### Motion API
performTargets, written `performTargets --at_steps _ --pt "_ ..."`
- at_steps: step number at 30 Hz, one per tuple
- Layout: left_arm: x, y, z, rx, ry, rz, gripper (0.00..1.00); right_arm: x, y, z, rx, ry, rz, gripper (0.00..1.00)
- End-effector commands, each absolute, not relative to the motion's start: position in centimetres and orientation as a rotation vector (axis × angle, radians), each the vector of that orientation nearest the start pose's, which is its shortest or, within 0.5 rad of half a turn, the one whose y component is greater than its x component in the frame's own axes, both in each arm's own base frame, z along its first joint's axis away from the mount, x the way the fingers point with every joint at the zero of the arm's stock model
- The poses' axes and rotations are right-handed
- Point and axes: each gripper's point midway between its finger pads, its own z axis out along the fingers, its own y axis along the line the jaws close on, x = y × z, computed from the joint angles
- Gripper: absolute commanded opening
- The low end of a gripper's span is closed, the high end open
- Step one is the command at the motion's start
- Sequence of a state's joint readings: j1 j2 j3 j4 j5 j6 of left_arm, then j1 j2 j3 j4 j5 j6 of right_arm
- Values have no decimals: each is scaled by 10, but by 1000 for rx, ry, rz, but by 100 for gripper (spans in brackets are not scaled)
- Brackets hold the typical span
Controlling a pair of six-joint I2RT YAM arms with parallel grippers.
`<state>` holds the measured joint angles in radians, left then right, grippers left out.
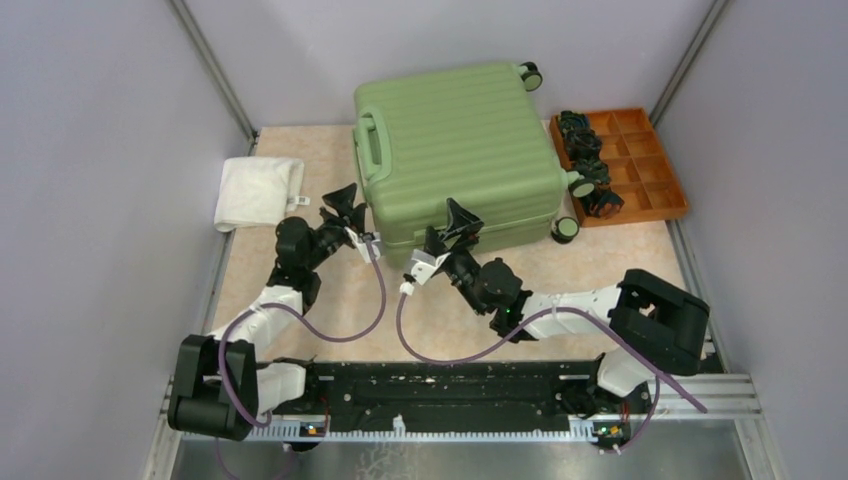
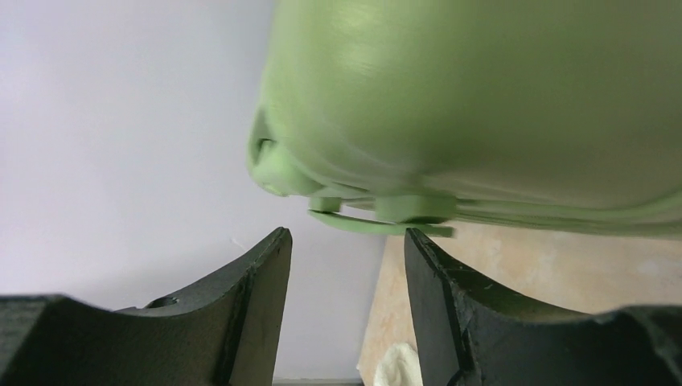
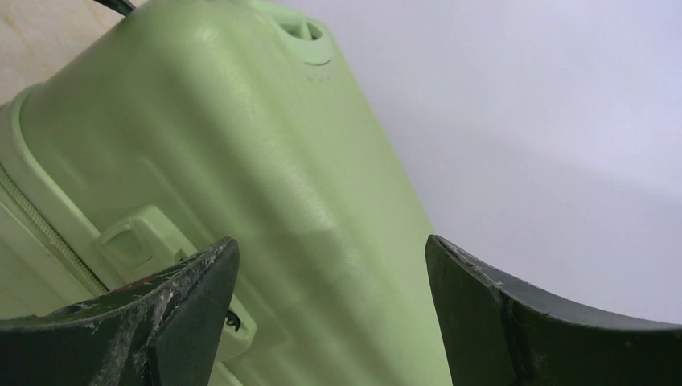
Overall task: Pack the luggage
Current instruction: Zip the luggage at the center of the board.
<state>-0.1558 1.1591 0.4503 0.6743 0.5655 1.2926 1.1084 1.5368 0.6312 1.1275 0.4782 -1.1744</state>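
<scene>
I see the suitcase (image 1: 460, 150) lying shut and flat toward the table's (image 1: 320, 300) far edge, with a white towel (image 1: 258, 192) by the left edge and an orange tray (image 1: 660, 170) by the right. My left end effector (image 1: 343, 200) is at the suitcase's near-left corner, jaws moderately apart and empty. My right end effector (image 1: 462, 218), at its near side, gapes wide and is also empty.

One suitcase (image 1: 460, 150), centre. Three wheels (image 1: 531, 75) visible, along its 3 o'clock side. One towel (image 1: 257, 192) at 9 o'clock. One tray (image 1: 655, 170) at 3 o'clock; black items (image 1: 590, 165) inside, number unclear. Two grippers at 6 o'clock: left gripper (image 1: 350, 207), right gripper (image 1: 465, 215).
</scene>
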Motion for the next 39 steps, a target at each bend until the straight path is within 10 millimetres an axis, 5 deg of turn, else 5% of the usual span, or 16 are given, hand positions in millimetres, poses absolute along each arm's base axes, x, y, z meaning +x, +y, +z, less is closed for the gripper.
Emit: performTargets --at_steps 1,8,12,16,22,32,39 --pt "366 -125 341 1129 638 497 61 289 325 293 -936 934 -277 84" --pt "413 -63 326 959 1115 320 61 283 304 298 -879 1020 -222 84" --pt "445 -34 286 806 1491 66 59 275 297 294 -849 1125 -105 83" --pt "449 -59 237 706 1805 -385 58 268 288 285 -839 1188 -62 82" --pt "428 -92 208 359 2015 -1114 63 253 293 267 -883 1245 -61 82" --pt "421 -112 218 226 1924 -1353 70 239 295 234 -919 1281 -57 84" --pt "424 -118 220 166 1832 -1490 72 238 292 238 -912 1272 -52 85"
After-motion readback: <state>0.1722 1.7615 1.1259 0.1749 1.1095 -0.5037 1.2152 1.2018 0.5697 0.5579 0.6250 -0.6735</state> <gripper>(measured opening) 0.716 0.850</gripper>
